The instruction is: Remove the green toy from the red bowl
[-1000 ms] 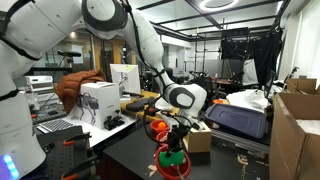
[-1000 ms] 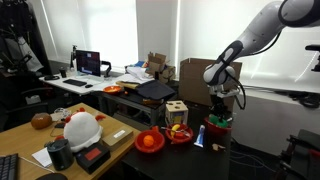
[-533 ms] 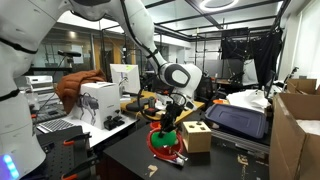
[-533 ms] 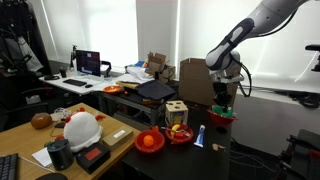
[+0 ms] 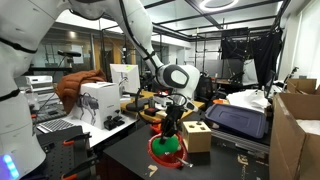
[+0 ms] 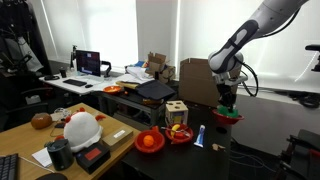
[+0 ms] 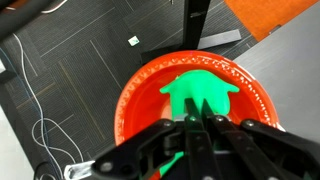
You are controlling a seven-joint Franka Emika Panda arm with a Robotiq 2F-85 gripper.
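Note:
The red bowl [image 7: 135, 95] hangs in the air under my gripper [image 7: 195, 122], with carpet floor showing around it in the wrist view. The green toy [image 7: 200, 90] lies in the bowl, and my fingers are pinched together on its near part. The bowl's near rim is hidden by the gripper. In both exterior views the gripper [image 5: 170, 127] [image 6: 228, 102] stands straight above the bowl [image 5: 158, 150] [image 6: 227, 116], at the edge of the dark table, beside the tan wooden box [image 5: 197, 137].
On the table are the wooden box [image 6: 176, 110], a smaller red container of mixed toys [image 6: 180, 133], an orange bowl [image 6: 149, 141] and a small blue bottle [image 6: 199, 134]. Cardboard boxes [image 5: 296, 130] stand to one side. A table leg [image 7: 196, 25] and cables lie below.
The gripper has risen and shifted sideways over the last second, and the red bowl with the green toy has moved along with it. It has kept moving in the last half second.

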